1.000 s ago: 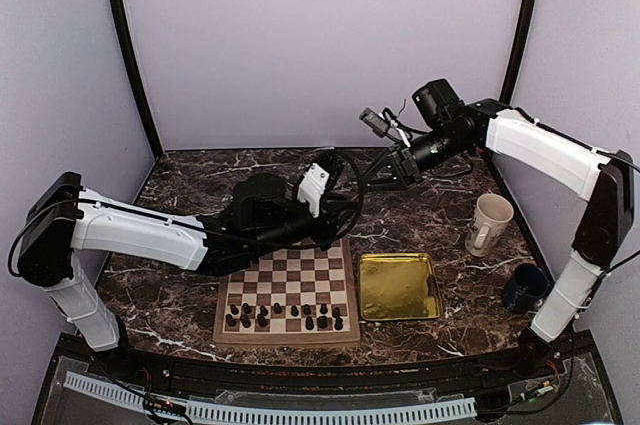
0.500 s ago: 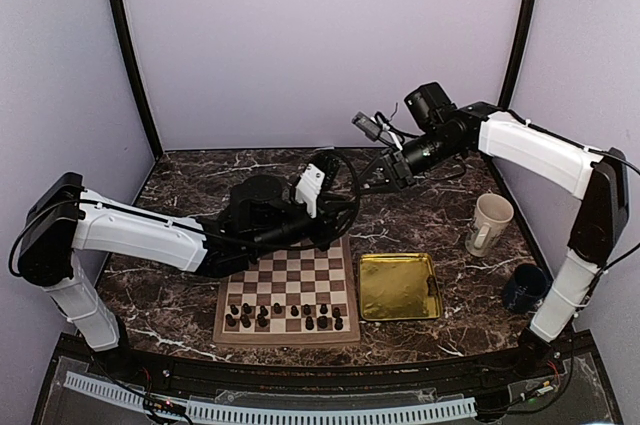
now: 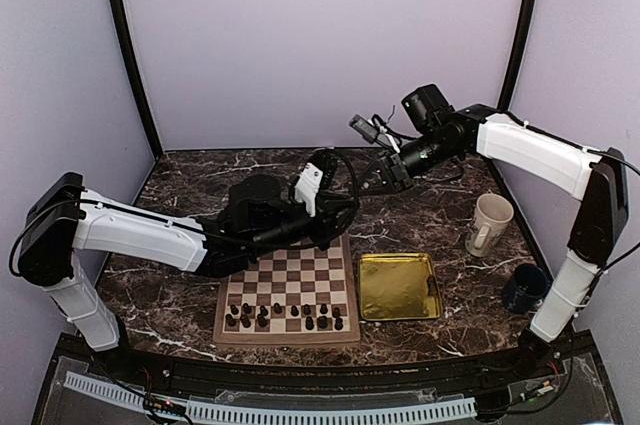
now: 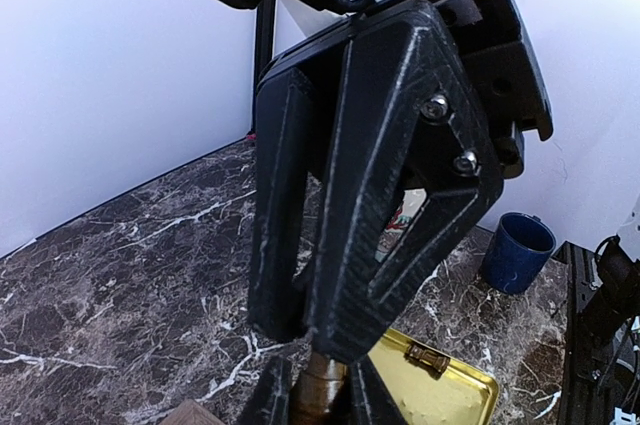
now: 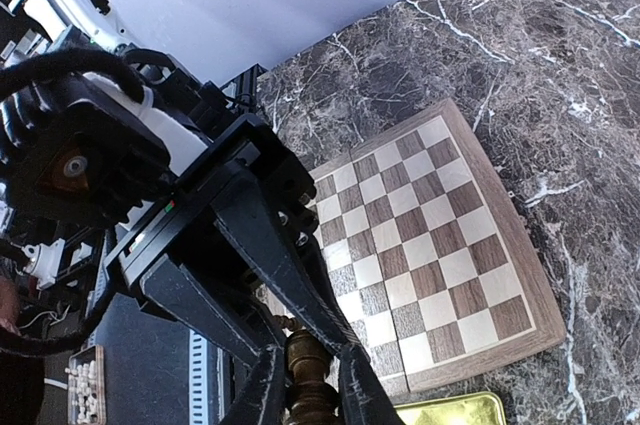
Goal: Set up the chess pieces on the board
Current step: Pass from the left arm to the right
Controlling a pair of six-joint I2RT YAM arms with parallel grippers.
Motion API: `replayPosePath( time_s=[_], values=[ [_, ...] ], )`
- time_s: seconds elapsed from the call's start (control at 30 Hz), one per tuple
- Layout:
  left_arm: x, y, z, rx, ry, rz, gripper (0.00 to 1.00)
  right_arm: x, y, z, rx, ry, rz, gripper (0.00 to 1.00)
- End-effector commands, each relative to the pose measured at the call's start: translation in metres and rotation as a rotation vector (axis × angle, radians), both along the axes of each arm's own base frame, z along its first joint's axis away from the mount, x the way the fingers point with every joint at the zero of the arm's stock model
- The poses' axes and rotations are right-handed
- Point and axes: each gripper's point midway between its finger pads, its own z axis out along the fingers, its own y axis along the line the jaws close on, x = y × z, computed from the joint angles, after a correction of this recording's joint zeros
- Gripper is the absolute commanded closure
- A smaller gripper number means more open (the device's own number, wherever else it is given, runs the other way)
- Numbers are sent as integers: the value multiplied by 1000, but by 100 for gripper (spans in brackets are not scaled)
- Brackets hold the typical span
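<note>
A turned brown chess piece [image 4: 322, 386] is held in mid-air, well above the counter [image 3: 425, 217], with both arms meeting on it. The left end effector [image 4: 318, 397] is nearly closed, its two fingers pressed against the sides of the piece. The right end effector [image 5: 312, 391] is closed on the same piece just as narrowly, coming at it from the opposite side, so the two sets of fingers sit tip to tip. Which of them carries the weight cannot be told

The other chess pieces [image 3: 285, 317] stand in the two rows of the chessboard [image 3: 290, 275] farthest from the end effectors, on the arm-base side. The rows nearer the end effectors are bare. The chessboard lies flat on the counter, below the joined end effectors and toward the left arm's side

A shiny gold tray [image 3: 395, 285] lies just beside the chessboard, below the right end effector. Beyond it on the right arm's side stand a cream mug [image 3: 490, 223] and a dark blue mug [image 3: 524, 287], well apart from both end effectors
</note>
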Motion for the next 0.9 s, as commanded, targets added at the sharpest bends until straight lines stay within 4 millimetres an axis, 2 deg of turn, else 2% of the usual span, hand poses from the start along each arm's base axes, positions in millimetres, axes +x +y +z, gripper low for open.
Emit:
replayPosePath(
  time_s=[0.0,0.3,0.5,0.7,0.77,0.87],
  values=[
    [4,5,5,-33,4,18,84,-1,5,-3,13,-4,18,84],
    [18,21,-4,33,19,98,53,6,6,-3,-9,-34,-6,90],
    [13,42,-4,194,7,74,44,31,-2,3,-87,-179,-86,91],
    [26,94,17,281,30,152,41,45,-7,12,-122,-283,-131,92],
    [38,113,28,272,26,211,40,45,-5,11,-131,-286,-126,92],
    [67,149,40,298,-9,338,35,39,2,4,-153,-278,-94,91]
  ],
)
